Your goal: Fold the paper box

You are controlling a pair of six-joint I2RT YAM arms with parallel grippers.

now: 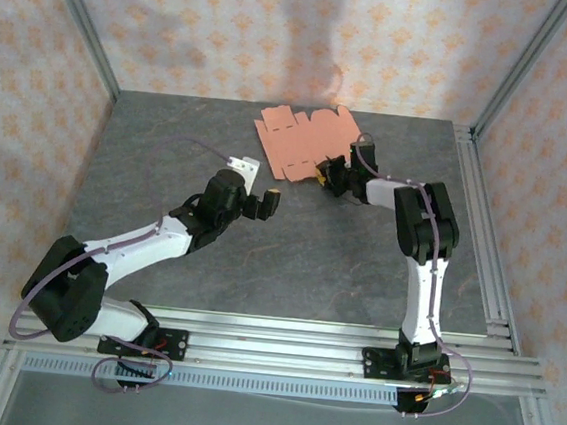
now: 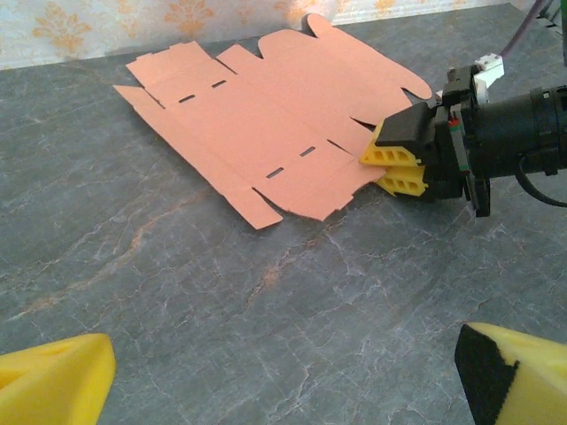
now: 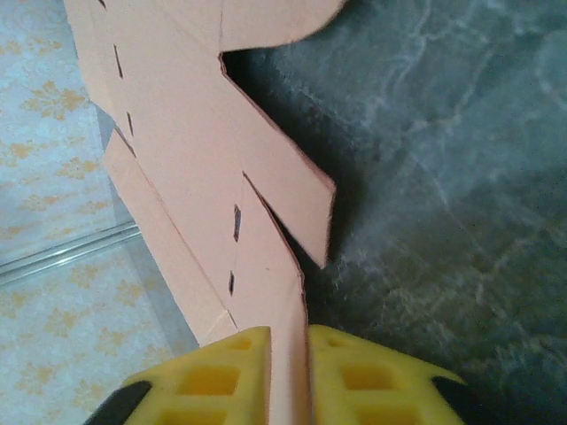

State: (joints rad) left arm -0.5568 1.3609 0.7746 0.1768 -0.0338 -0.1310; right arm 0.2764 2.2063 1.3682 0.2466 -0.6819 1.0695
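On the counter (image 1: 359, 260), at its far middle, the paper box (image 1: 306, 139) lies flat as a die-cut sheet, long axis left to right. My right tool (image 1: 326, 168) is clenched on its near-right edge (the nearer arm). My left tool (image 1: 266, 203) hangs released, just short of it.

Grey stone-patterned tabletop (image 1: 290, 253) enclosed by pale floral-patterned walls (image 1: 231, 27) and aluminium rails (image 1: 281, 345).
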